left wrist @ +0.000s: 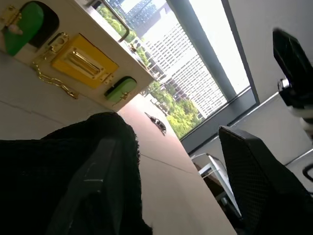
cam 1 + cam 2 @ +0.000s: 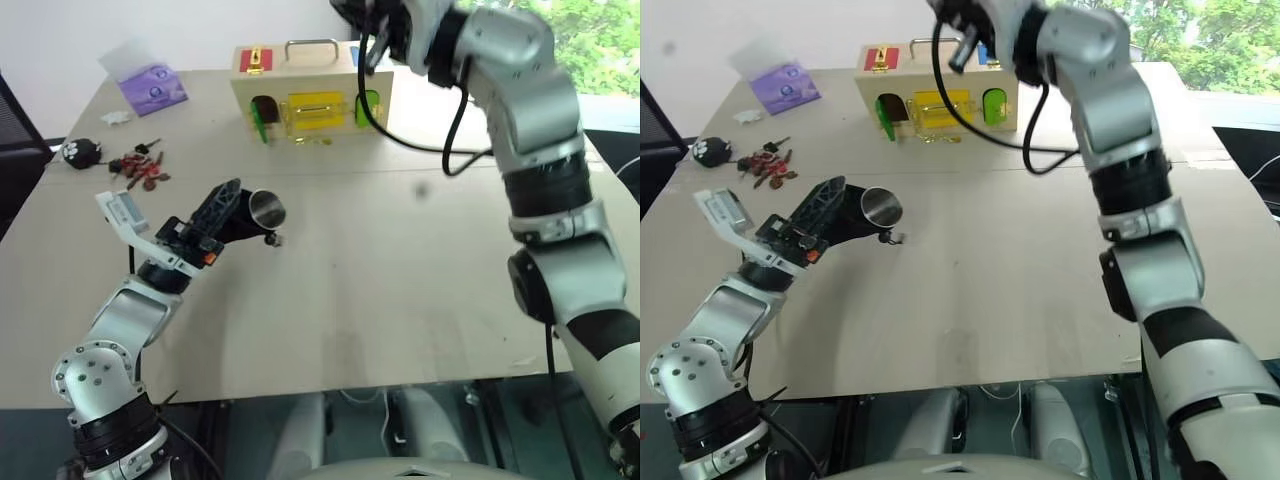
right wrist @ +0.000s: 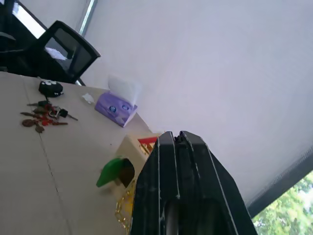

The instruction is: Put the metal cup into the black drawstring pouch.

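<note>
the metal cup (image 2: pixel 266 208) was seen held up on its side above the bench (image 2: pixel 400 270), its dark mouth turned toward three o'clock, its closed end sunk in the black drawstring pouch (image 2: pixel 240 222). the pouch was bunched at the cup's nine o'clock side, against the left gripper (image 2: pixel 214 222), whose fingers (image 2: pixel 212 212) were parted, one pressed into the black cloth in the left wrist view. whether the cloth was gripped could not be told. the right gripper (image 2: pixel 372 52) was raised at twelve o'clock over a wooden latch box (image 2: pixel 305 100), its fingers (image 3: pixel 183 181) clenched together on nothing. a purple tissue pack (image 2: pixel 152 88), a plush keychain (image 2: pixel 80 151) and keys (image 2: pixel 140 168) were found at ten o'clock.
</note>
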Tool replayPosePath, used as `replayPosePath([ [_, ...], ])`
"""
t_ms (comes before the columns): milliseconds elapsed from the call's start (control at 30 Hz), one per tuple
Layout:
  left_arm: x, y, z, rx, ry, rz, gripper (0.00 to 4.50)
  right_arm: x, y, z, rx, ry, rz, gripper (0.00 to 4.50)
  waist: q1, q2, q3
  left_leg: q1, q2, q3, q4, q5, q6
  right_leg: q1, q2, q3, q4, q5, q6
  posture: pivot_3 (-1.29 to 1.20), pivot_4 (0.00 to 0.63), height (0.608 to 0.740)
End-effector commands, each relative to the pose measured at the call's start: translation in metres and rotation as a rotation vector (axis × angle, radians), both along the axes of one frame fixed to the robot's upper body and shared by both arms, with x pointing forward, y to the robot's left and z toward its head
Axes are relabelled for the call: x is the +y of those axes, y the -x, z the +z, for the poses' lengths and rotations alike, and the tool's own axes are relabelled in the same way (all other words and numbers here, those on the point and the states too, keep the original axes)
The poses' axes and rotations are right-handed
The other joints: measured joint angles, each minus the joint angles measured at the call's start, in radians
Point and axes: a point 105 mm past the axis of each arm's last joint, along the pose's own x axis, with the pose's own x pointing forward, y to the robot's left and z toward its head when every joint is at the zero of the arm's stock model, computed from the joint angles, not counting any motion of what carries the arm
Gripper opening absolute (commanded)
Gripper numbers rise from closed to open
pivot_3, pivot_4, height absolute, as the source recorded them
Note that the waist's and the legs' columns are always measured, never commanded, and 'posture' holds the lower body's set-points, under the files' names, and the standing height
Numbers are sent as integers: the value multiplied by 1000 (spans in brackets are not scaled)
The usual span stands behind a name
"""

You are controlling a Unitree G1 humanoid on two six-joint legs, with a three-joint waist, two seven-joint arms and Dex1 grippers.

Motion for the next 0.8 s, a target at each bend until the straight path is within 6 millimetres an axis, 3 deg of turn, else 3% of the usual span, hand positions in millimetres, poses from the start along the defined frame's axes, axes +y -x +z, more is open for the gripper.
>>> replayPosePath([
  [33, -14, 7, 10, -87, -73, -41, 3004, -9, 10, 21, -76, -8, 15, 0, 3, 0, 0, 0, 0, 0, 1, 0, 0, 1, 1, -1, 0, 0, 0, 0, 150, 740],
  [67, -19, 8, 5, -91, -109, -65, 3439, -14, 7, 20, -58, -12, -2, 0, 3, 0, 0, 0, -1, 0, 1, 0, 1, 1, 1, -2, 1, 0, 0, 0, 150, 740],
  [100, -22, 10, 1, -93, -132, -82, 3543, -18, 5, 19, -42, -16, -14, 0, 3, 0, 0, 0, -1, 0, 2, 0, 1, 1, 1, -2, 1, 0, 0, 0, 150, 740],
  [167, -25, 11, -20, -33, -180, -118, 4260, -28, 5, 18, -43, -2, -37, 0, 1, 0, 0, 0, -1, 1, 2, 0, 0, 1, 2, -1, 2, 0, 0, 0, 150, 740],
  [233, -33, 23, -51, 67, -261, -230, 4429, -38, 4, 23, -60, 5, -71, 0, -3, 1, 1, 0, 0, 1, 2, 0, 0, 1, 3, -1, 2, 0, 0, 0, 150, 740],
  [300, -35, 30, -63, 76, -328, -269, 4429, -41, 4, 23, -56, 2, -88, 0, -9, 2, 1, 0, 0, 1, 0, 0, 1, -1, 4, 2, 3, 0, 0, 0, 150, 740],
  [533, -29, 8, -12, -68, -182, -212, 4429, -45, 9, -7, 41, 1, -78, 0, -4, 2, 1, 1, 4, 0, 1, 0, 1, -1, 7, 4, 3, 0, 0, 0, 150, 740],
  [800, -14, -12, 18, -78, 9, -139, 4429, -75, 13, -83, 353, -152, -157, 0, -1, 1, 1, -1, 3, -1, 2, -1, 2, -1, 0, 3, 3, 0, 0, 0, 150, 740],
])
